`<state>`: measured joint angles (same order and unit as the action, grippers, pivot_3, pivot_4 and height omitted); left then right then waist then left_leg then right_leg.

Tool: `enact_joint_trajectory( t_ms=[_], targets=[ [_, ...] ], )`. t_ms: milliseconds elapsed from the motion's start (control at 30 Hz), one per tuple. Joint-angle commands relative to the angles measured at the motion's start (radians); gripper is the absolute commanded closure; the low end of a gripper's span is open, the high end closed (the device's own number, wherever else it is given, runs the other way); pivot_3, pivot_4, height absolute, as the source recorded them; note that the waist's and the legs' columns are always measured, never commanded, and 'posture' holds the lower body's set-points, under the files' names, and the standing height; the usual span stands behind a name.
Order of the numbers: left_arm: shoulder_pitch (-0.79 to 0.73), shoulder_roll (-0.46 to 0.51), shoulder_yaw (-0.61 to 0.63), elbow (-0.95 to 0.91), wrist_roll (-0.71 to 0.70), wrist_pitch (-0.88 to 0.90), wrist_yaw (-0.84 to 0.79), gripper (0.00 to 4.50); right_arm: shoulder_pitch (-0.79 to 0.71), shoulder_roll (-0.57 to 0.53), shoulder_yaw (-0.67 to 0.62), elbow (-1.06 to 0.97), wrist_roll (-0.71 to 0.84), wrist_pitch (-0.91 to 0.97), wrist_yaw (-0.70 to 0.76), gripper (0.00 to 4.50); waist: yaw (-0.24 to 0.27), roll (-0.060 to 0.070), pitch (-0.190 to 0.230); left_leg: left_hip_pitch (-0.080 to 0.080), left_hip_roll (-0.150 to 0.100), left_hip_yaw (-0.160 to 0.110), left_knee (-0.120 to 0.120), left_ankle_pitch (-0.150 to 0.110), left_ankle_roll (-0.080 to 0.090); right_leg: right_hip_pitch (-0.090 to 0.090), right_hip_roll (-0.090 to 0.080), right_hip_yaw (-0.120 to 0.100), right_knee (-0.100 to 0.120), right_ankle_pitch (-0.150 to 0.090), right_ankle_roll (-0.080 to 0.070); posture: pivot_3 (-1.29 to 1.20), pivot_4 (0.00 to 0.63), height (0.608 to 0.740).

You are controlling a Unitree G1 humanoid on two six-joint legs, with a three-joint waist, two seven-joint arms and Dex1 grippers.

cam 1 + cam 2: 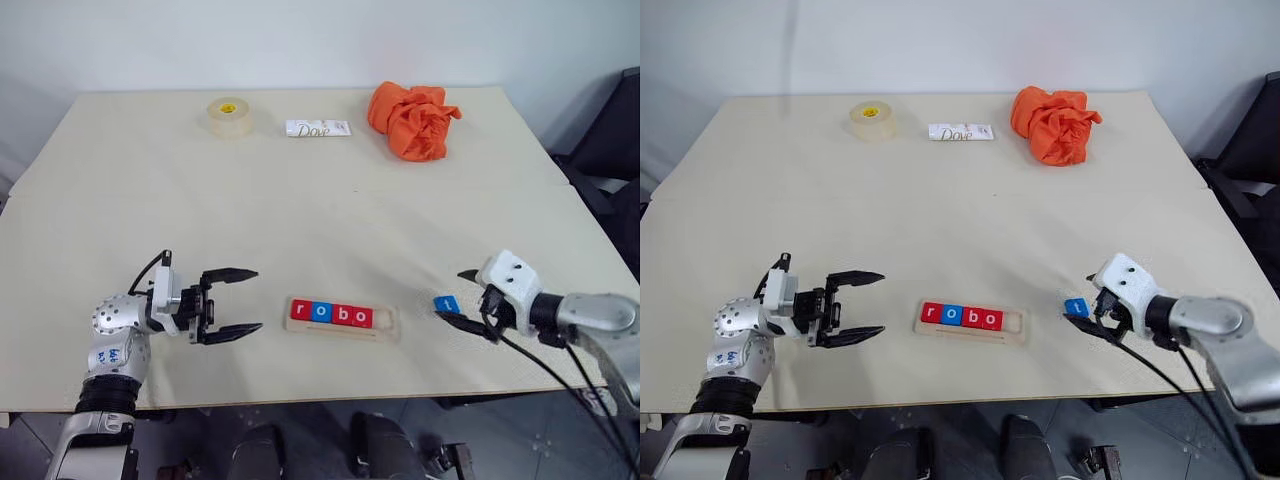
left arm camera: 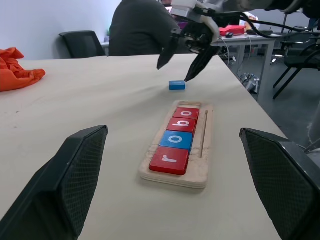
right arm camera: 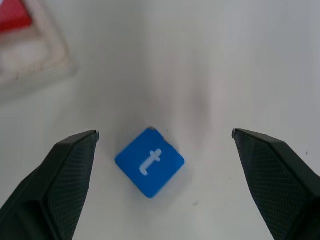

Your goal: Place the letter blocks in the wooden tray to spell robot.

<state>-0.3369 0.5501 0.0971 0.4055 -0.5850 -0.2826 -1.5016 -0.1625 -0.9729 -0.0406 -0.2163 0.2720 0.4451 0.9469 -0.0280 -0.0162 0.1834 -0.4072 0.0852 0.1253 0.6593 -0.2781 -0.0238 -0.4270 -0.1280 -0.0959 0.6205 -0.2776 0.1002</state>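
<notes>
left gripper (image 1: 238,302) wide, empty | wooden tray (image 1: 387,331): r-o-b-o | right gripper (image 3: 165,137) wide over blue t block (image 3: 149,162), letter legible from right wrist

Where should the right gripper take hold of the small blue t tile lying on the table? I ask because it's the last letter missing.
Grip the small blue t tile across two opposite side edges, coming straight down from above. It lies flat on the table, so only its thin edges offer purchase, and it sits diagonally between the open right gripper fingers, so rolling the wrist to square the pads to its edges first would probably help.
</notes>
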Motion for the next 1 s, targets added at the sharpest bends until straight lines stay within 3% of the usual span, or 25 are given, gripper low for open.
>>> enact_joint_trajectory(
  t_ms=[33,367,467,700,867,1000],
  targets=[
    [0.033,0.006,0.012,-0.057,-0.016,-0.002,-0.059,0.00,-0.089,-0.052,0.077,0.146,-0.057,-0.162,0.175,0.04,0.000,0.000,0.000,0.000,0.000,0.000,0.000,0.000,0.000,0.000,0.000,0.000,0.000,0.000,0.000,0.00,0.150,0.740],
    [0.127,0.017,0.043,-0.151,-0.022,0.013,-0.017,0.00,-0.300,-0.021,0.233,0.426,-0.191,-0.401,0.366,0.04,0.000,0.000,0.000,0.000,0.000,0.001,0.001,0.000,-0.001,0.000,0.000,0.000,0.001,0.000,0.000,0.00,0.150,0.740],
    [0.141,0.017,0.049,-0.167,-0.022,0.018,-0.012,0.00,-0.324,-0.013,0.249,0.463,-0.213,-0.420,0.380,0.65,0.001,0.000,0.000,0.000,0.000,0.000,0.002,0.000,-0.001,0.000,-0.001,0.000,0.001,0.000,0.000,0.00,0.150,0.740],
    [0.142,0.014,0.058,-0.172,-0.015,0.024,-0.009,0.00,-0.349,-0.002,0.256,0.482,-0.226,-0.425,0.406,2.97,0.000,0.000,0.000,0.001,0.000,0.000,0.004,0.000,-0.001,0.001,-0.001,0.000,0.002,0.000,0.000,0.00,0.150,0.740],
    [0.128,0.011,0.055,-0.159,-0.012,0.024,-0.013,0.00,-0.375,0.001,0.236,0.449,-0.205,-0.386,0.416,3.04,0.000,0.000,0.000,0.001,0.000,0.000,0.004,0.000,-0.001,0.001,-0.001,0.000,0.002,0.001,0.000,0.00,0.150,0.740],
    [0.104,0.008,0.052,-0.131,-0.007,0.020,-0.022,0.00,-0.401,-0.011,0.196,0.234,-0.100,-0.148,0.431,3.04,0.000,0.000,0.000,0.000,0.000,0.001,0.004,0.000,-0.001,0.000,-0.001,0.000,0.003,0.000,0.000,0.00,0.150,0.740]
  ],
)
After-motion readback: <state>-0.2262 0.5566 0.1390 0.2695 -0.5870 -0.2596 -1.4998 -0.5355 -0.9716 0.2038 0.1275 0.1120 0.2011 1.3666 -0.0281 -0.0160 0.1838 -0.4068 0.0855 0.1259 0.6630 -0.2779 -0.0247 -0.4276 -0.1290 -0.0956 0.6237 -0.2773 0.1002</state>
